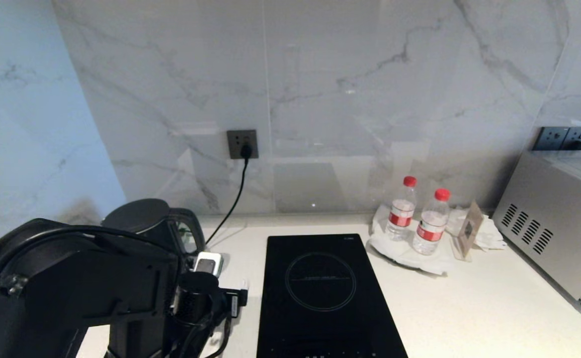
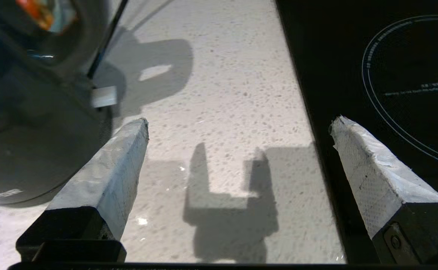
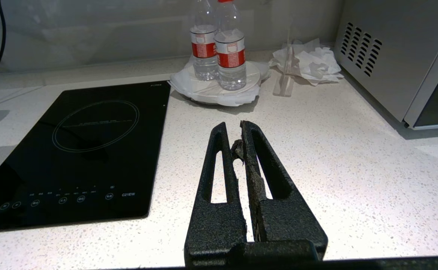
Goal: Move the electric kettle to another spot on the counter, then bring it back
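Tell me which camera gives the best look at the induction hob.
The right wrist view: the hob shows almost whole, ring and touch controls included. The head view shows most of it, its near edge cut off. The left wrist view catches only part of it behind the open left gripper.

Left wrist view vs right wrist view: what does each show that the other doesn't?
Only the left wrist view: the electric kettle beside one pad of the open left gripper, nothing between the pads, and the gripper's shadow on the counter.

Only the right wrist view: the shut right gripper, two water bottles on a white plate, crumpled tissue, and the steel microwave.

Both: the speckled white counter and the black hob.
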You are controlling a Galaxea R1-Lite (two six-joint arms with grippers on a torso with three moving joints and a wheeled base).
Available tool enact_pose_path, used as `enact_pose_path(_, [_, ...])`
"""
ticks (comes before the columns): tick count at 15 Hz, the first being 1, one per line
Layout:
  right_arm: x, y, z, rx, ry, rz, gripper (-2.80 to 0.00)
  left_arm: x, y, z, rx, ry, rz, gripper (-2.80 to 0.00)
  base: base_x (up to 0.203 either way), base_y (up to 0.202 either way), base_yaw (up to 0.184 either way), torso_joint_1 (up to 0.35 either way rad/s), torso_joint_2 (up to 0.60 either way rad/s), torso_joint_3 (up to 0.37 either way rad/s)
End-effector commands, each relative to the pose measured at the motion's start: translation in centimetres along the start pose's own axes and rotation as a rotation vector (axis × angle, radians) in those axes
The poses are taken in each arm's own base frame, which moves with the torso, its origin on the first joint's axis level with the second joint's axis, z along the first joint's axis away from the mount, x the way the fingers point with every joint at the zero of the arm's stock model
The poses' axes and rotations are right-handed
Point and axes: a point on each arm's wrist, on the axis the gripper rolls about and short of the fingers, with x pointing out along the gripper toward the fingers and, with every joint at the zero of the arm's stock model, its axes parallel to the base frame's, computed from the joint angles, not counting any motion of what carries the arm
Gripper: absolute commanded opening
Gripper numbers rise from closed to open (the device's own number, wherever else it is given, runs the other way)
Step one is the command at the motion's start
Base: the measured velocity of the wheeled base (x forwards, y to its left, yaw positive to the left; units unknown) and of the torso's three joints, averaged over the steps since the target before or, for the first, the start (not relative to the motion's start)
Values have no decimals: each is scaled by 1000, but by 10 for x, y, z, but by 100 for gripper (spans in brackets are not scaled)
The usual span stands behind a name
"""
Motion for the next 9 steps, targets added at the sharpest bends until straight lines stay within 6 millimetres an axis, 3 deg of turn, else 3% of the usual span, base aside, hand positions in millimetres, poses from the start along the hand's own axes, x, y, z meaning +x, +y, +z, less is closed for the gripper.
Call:
enact_pose_path(1, [0, 0, 0, 0, 1, 0, -280, 17, -12, -14, 11, 2, 10, 0, 0, 0, 0, 0, 0, 0])
enact_pose_path(4, [0, 0, 0, 0, 1, 0, -280, 46, -21, -22, -12, -47, 112, 0, 0, 0, 0, 0, 0, 0])
enact_pose_path(9, [0, 0, 0, 0, 1, 0, -280, 64, -24, -10, -75, -95, 128, 0, 0, 0, 0, 0, 0, 0])
